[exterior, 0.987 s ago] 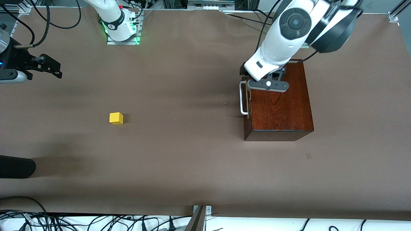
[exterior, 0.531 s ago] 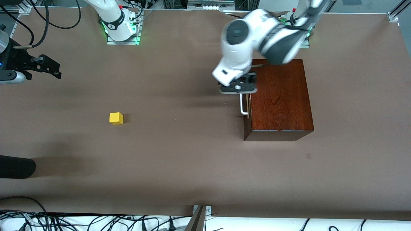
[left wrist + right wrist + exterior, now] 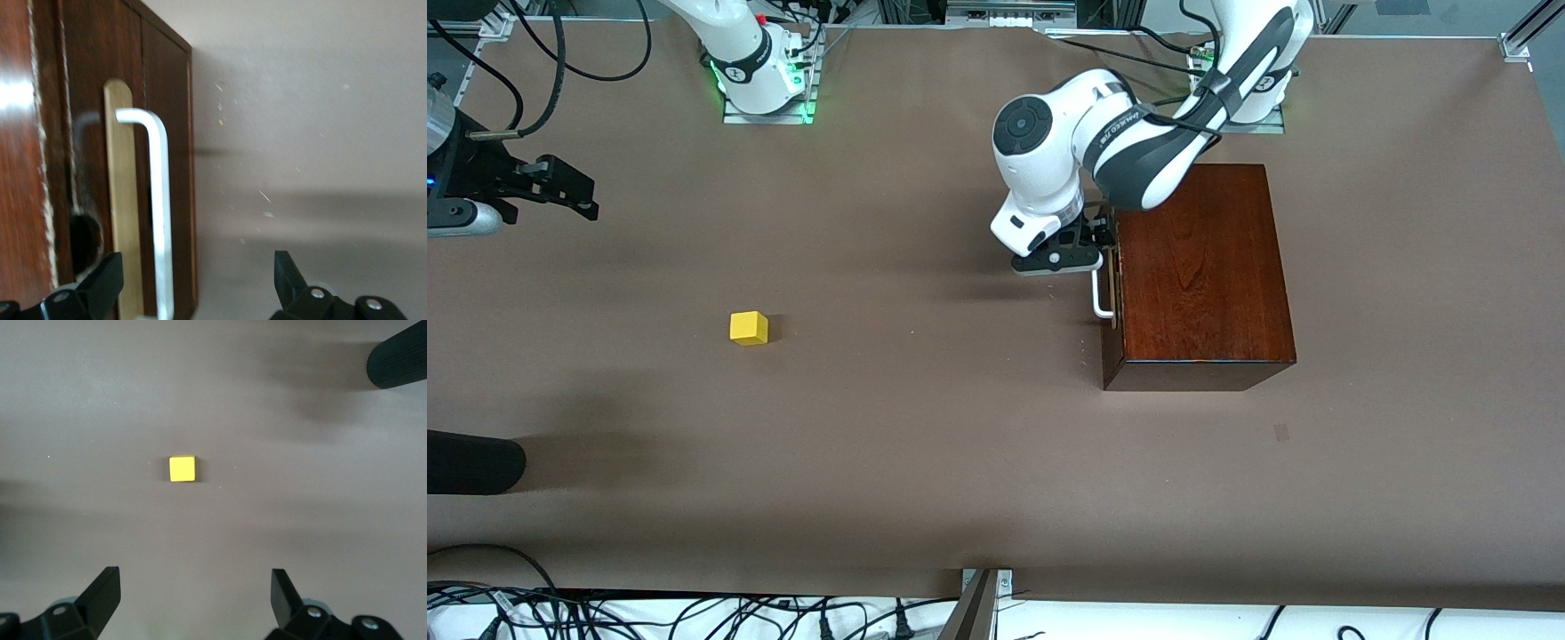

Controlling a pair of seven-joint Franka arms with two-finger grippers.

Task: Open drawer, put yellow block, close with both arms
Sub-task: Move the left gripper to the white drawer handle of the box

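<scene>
The glossy mahogany box (image 3: 1200, 267) stands toward the left arm's end of the table. Its drawer (image 3: 167, 133) is shut, and its white loop handle (image 3: 1101, 298) faces the right arm's end. My left gripper (image 3: 1080, 253) is low in front of the drawer, open. In the left wrist view the handle (image 3: 160, 200) runs between the fingers of the left gripper (image 3: 197, 273), close to one finger (image 3: 100, 283). The yellow block (image 3: 748, 327) lies alone on the brown table. My right gripper (image 3: 574, 191) waits open in the air at the right arm's end; its wrist view shows the block (image 3: 182, 468) past the open right gripper (image 3: 193, 593).
A black rounded object (image 3: 471, 462) juts in at the right arm's end, nearer the front camera than the block, and shows in the right wrist view (image 3: 397, 360). Cables lie along the table's near edge (image 3: 694, 613). Bare brown table (image 3: 925, 400) stretches between block and box.
The left arm has swung off the top of the box, toward the right arm's end, and come down in front of the drawer, bracketing the handle. The right arm and the block have not moved.
</scene>
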